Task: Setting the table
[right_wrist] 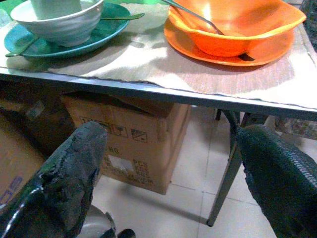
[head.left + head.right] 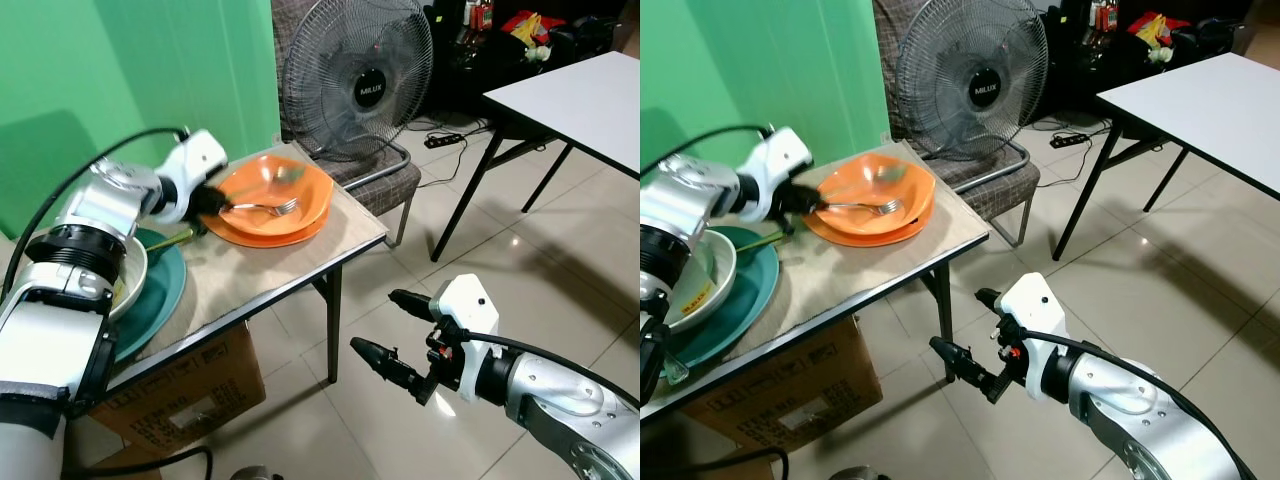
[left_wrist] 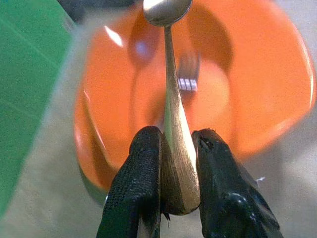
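A deep orange plastic bowl point(image 2: 272, 190) sits on a flat orange plate point(image 2: 262, 232) at the far end of the small mat-covered table point(image 2: 262, 275). A silver metal fork point(image 2: 266, 207) lies inside the bowl. The left gripper point(image 3: 171, 148) clamps the handle of a metal spoon point(image 3: 171, 99), whose head reaches over the bowl. On the left, a white ceramic bowl point(image 1: 59, 20) rests on a teal plate point(image 1: 94, 37). The right gripper point(image 2: 392, 330) hangs spread wide over the tiled floor point(image 2: 560, 260), beside the table.
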Robot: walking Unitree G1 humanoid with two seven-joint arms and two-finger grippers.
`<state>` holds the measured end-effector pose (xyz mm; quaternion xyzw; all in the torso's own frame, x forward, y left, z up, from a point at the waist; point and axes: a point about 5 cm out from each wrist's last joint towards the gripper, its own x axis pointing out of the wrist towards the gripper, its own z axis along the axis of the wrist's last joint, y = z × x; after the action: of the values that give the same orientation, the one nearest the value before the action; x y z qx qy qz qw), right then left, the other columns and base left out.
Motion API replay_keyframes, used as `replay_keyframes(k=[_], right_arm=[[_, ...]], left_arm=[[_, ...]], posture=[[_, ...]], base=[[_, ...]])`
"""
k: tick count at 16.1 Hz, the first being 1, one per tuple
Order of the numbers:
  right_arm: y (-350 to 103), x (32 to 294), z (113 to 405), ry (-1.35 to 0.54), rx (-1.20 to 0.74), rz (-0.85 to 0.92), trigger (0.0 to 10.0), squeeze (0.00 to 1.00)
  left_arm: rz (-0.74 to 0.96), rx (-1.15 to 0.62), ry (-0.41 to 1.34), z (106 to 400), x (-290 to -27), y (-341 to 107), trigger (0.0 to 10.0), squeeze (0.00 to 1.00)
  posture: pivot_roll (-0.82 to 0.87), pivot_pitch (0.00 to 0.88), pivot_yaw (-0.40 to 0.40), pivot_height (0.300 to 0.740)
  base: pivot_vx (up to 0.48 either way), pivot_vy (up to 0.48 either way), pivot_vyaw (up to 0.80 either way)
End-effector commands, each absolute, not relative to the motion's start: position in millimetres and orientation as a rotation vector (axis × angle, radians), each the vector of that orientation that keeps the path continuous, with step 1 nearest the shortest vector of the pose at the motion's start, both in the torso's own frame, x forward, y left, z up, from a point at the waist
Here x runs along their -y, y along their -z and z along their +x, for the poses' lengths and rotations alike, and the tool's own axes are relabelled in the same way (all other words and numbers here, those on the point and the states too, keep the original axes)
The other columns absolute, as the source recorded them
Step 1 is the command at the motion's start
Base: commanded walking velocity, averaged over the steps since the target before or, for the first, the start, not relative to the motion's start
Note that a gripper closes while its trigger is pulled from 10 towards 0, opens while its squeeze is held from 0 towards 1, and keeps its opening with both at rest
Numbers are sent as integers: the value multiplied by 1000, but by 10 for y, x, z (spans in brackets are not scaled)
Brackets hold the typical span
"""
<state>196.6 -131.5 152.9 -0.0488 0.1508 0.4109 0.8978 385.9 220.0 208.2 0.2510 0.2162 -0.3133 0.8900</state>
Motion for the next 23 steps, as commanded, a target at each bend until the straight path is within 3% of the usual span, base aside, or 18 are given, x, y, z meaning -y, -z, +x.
replay_keyframes(k=[1,4,6,8,10,11,12,17,18,21,22,23], right_arm=[[-1538,1333,1970,-828,-294,-105,10000,0],[-1550,1334,2023,-746,-241,-101,10000,0],[-1585,1356,2118,-631,-177,-81,10000,0],[-1607,1371,2242,-481,-106,-60,10000,0],[-1613,1372,2286,-418,-83,-39,10000,0],[-1648,1400,2332,-345,-43,10,10000,0],[-1671,1409,2349,-324,-22,28,10000,0],[-1516,1660,2466,-141,-46,21,10000,0],[-1473,1720,2488,-97,-60,-44,10000,0],[-1544,1821,2500,15,-27,9,10000,0],[-1579,1825,2503,19,-3,34,10000,0],[-1596,1829,2485,25,5,12,10000,0]], left_arm=[[470,-344,636,3859,-2181,-2207,0,0],[392,-139,673,3734,-1996,-2239,0,0],[299,-10,709,3603,-1735,-2250,0,0],[170,110,665,3430,-1327,-2186,0,0],[114,141,580,3369,-1233,-2087,353,0],[144,138,508,3279,-1166,-1929,8863,0],[146,139,486,3248,-1152,-1892,10000,0],[10,163,328,3094,-1123,-1793,10000,0],[41,170,264,3097,-1128,-1760,10000,0],[24,176,294,3080,-1045,-1852,10000,0],[17,186,262,3116,-1056,-1878,10000,86],[55,175,234,3148,-1108,-1837,10000,63]], posture=[[-80,0,66,740],[-78,0,56,740],[-72,0,43,740],[-64,0,18,740],[-62,0,8,740],[-57,0,-16,740],[-58,0,-21,740],[-63,0,-34,740],[-60,0,-40,740],[-67,0,-11,740],[-81,0,12,740],[-87,0,22,740]], base=[[0,0,0],[0,0,0],[0,0,0],[0,0,0],[0,0,0],[0,0,0],[0,0,0],[0,0,-585],[0,0,-788],[0,0,-788],[0,0,-800],[0,0,-800]])
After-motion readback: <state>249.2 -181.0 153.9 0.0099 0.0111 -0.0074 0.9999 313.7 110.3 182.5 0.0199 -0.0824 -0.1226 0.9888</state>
